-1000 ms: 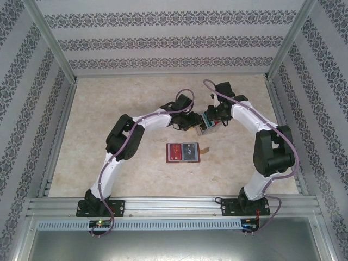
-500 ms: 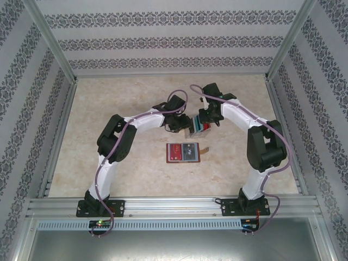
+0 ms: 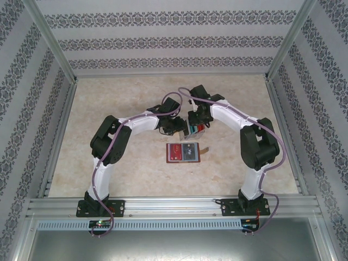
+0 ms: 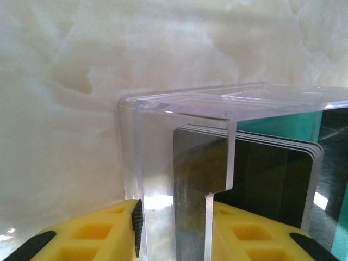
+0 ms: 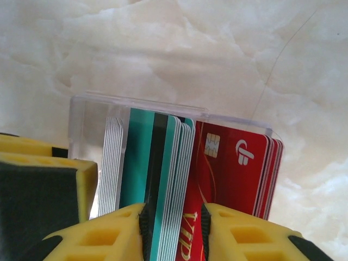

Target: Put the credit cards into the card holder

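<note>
Both arms are swinging leftward and toward the near edge since a second ago, the left arm [image 3: 138, 122] and right arm [image 3: 234, 117] folding in tighter and bringing the clear tray [image 3: 191, 129] along between them, so it is now sitting closer to the card holder [image 3: 182, 153]. I am seeing the card holder lying open and flat on the table [image 3: 109, 109], just on the near side of the tray and apart from it, its snap tab [image 3: 205, 149] sticking out to the right; a red face and a greyish one are showing on it, though I cannot tell whether those are seated in slots. From the left wrist I am watching the left pincer [image 4: 174, 231] partly closed and clamping the tray's clear corner wall, with the dark grey cards [image 4: 261, 185] standing upright inside, right behind that wall. From the right wrist, the right pincer [image 5: 173, 231] is moving, narrowly open, above the upright stack of teal cards [image 5: 157, 174] in the tray. The red cards [image 5: 234, 168] are standing just beside them, touching. Whether the tray is resting on the table or hanging above it, I cannot tell.
</note>
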Robot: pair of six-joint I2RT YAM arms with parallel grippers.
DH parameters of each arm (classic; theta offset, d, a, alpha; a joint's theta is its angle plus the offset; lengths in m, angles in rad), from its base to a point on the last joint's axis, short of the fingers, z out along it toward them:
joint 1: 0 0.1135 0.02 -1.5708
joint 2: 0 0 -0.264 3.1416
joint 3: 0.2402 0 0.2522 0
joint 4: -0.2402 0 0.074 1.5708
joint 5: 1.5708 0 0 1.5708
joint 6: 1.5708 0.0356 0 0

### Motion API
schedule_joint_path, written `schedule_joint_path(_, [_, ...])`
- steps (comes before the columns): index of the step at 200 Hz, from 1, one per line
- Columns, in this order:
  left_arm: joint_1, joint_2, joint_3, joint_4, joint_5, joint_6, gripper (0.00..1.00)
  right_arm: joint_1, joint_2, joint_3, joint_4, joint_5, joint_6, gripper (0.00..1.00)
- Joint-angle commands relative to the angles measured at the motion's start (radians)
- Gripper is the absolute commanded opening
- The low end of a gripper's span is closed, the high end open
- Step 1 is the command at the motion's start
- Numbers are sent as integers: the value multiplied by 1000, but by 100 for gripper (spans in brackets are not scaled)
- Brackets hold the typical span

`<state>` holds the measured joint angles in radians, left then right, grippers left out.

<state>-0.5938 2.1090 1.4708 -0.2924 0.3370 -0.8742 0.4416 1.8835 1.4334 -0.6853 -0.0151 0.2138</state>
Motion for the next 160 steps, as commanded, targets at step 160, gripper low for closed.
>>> schedule_joint_path(160, [3,-61,-131,156,11,-106,36,123,105,71,-37,436,-13,31])
